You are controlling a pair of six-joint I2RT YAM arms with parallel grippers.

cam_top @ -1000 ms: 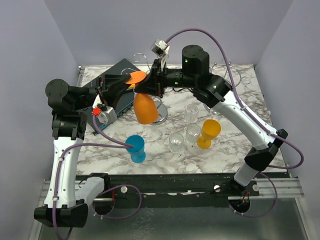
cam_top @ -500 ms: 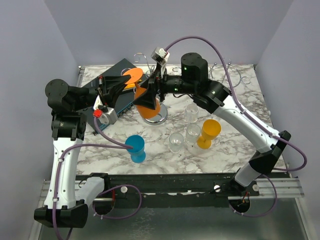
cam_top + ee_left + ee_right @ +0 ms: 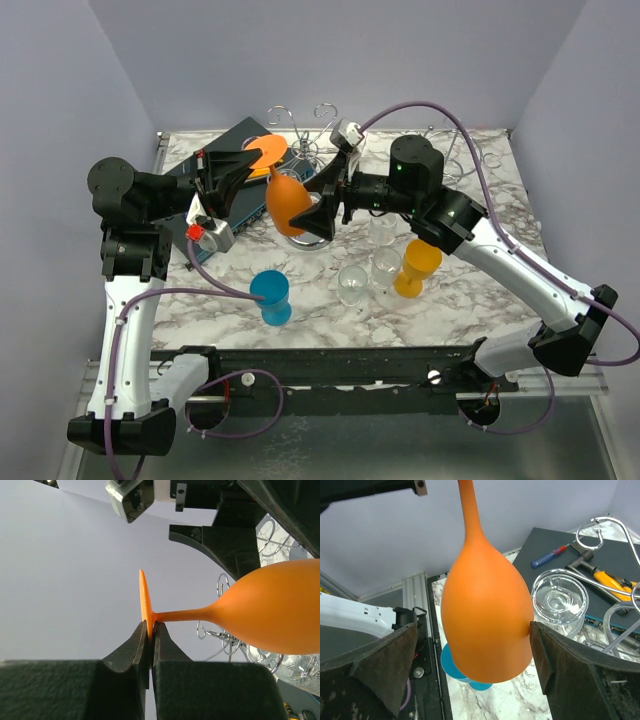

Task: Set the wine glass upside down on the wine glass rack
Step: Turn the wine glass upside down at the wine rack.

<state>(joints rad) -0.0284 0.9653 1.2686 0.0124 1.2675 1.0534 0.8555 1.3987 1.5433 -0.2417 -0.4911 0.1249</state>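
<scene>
Orange glass (image 3: 290, 203) 1 | blue glass (image 3: 271, 297) 1 | yellow glass (image 3: 418, 266) 1

Bright, even light falls from overhead across the marble table (image 3: 330, 320), leaving only faint, soft-edged shadows beneath the arms. The orange glass (image 3: 287, 203) glows saturated, with a broad, gentle sheen rather than hard glare. Small glints spark on the clear glasses (image 3: 352, 284) and the wire rack (image 3: 303, 135). The overhead view is sharp throughout. In the left wrist view the black left fingers (image 3: 131, 652) sit in near-silhouette against a pale wall. In the right wrist view the right fingers (image 3: 367, 672), at the frame's edges, are dark and soft, and lines bend toward the corners.
</scene>
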